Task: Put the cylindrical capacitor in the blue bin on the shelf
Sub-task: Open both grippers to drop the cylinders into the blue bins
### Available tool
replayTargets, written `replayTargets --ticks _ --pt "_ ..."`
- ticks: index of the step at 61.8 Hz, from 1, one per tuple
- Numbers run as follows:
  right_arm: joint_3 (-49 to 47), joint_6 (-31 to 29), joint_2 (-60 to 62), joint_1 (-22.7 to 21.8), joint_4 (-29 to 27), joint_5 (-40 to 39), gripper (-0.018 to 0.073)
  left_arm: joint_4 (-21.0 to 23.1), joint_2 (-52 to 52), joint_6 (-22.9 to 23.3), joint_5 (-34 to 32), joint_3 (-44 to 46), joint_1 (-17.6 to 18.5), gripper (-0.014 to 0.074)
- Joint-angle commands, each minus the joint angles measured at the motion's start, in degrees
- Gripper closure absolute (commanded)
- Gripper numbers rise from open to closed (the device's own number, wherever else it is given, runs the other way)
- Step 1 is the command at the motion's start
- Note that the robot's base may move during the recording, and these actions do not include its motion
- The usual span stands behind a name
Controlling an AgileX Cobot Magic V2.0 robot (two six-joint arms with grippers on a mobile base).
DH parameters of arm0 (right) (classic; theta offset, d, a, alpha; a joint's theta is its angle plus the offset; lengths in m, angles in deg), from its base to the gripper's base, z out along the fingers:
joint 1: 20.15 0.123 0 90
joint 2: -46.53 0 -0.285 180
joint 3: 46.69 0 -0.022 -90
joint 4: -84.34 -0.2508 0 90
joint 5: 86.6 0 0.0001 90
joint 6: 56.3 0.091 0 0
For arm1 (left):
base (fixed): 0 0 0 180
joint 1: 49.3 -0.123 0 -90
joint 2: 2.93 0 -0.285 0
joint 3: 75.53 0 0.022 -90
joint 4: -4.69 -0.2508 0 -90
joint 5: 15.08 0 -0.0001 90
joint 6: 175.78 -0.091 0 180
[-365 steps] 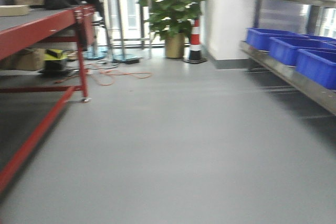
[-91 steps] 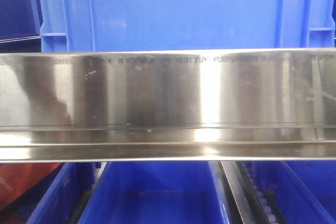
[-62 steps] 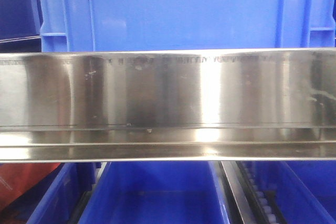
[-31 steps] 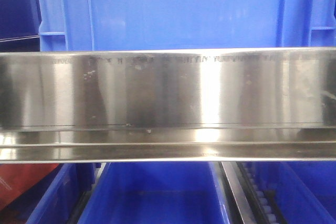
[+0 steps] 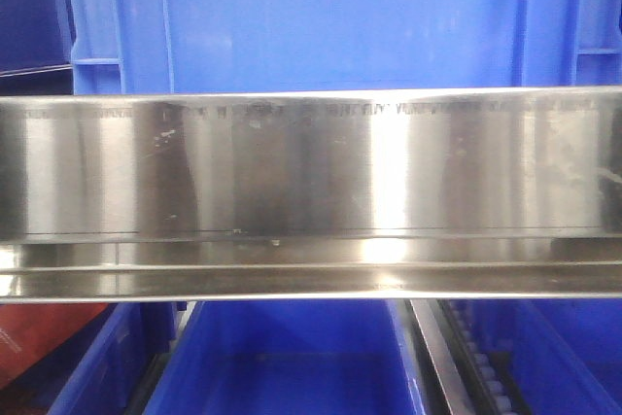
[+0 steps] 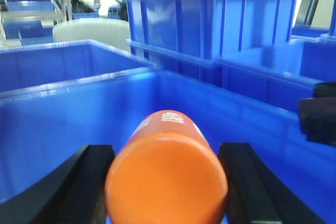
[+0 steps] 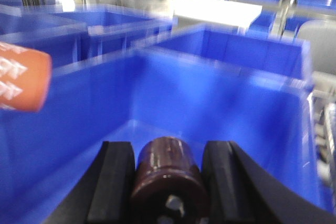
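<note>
While the front view shows only the shelf (image 5: 311, 172), its brushed-metal rail crossing the middle of the frame between an upper crate (image 5: 321, 17) and a lower crate (image 5: 292, 357), both blue, the two wrist views carry the action. At the bottom centre of the right wrist view, the right pincer (image 7: 168, 153) is clenched on the cylindrical capacitor (image 7: 167, 179). This is a glossy dark-brown can with a small terminal on its near end, and the black fingers press against both flanks. It hangs above the open blue bin (image 7: 226, 108), whose floor shows beyond it, and is not yet lying in it. The left pincer (image 6: 166, 153) grips an orange cylinder (image 6: 167, 187) the same way, low in its own frame. That orange body also pokes in at the left edge of the right wrist view, so the two arms are near each other.

By its look, the capacitor is rigid, fairly light and smooth-skinned, so it could slip or roll between flat pads. A hold across the middle of the barrel, clear of the terminal end, seems safest. Once let go it will likely roll on the bin floor, so a low release would suit. Whether this bin is one of the crates in the front view, I cannot tell.
</note>
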Motion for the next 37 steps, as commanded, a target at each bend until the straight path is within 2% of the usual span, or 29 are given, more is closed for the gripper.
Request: replayTargets --ticks 1,4,5,9,10,21,28,33,37 --pt "-0.6 -0.5 0.1 0.2 -0.8 -2.6 0.0239 0.0 0.5 0.3 -1.6 0.5 0.4 0.0385" --pt "-0.9 -0.5 0.1 0.2 -1.5 -2.5 0.0146 0.0 0.5 0.3 -1.6 0.5 0.4 0.0228" --pt "-1.0 -0.5 0.1 0.2 -1.8 -2.5 0.0115 0.0 0.5 0.3 -1.6 0.5 0.4 0.0151" --pt "-1.0 -0.5 0.1 0.2 -2.2 -2.5 0.0019 0.5 0.5 0.3 -1.5 0.5 0.4 -0.0024" --pt "-1.0 -0.5 0.1 0.2 -2.2 -2.4 -0.0001 0.9 0.5 0.3 -1.4 0.5 0.4 -0.0031" --pt "-1.0 -0.5 0.5 0.2 -2.2 -1.9 0.0001 1.6 0.7 0.3 -1.4 0.5 0.4 0.0136" --pt "-1.0 -0.5 2.0 0.2 -2.2 -1.9 0.0017 1.6 2.1 0.3 -1.4 0.5 0.4 0.0317" --pt "-1.0 -0.5 3.0 0.2 -2.2 -1.9 0.0106 1.6 3.0 0.3 -1.6 0.5 0.4 0.0458" --pt "-1.0 -0.5 3.5 0.2 -2.2 -1.9 0.0254 1.6 3.6 0.3 -2.1 0.5 0.2 0.0587"
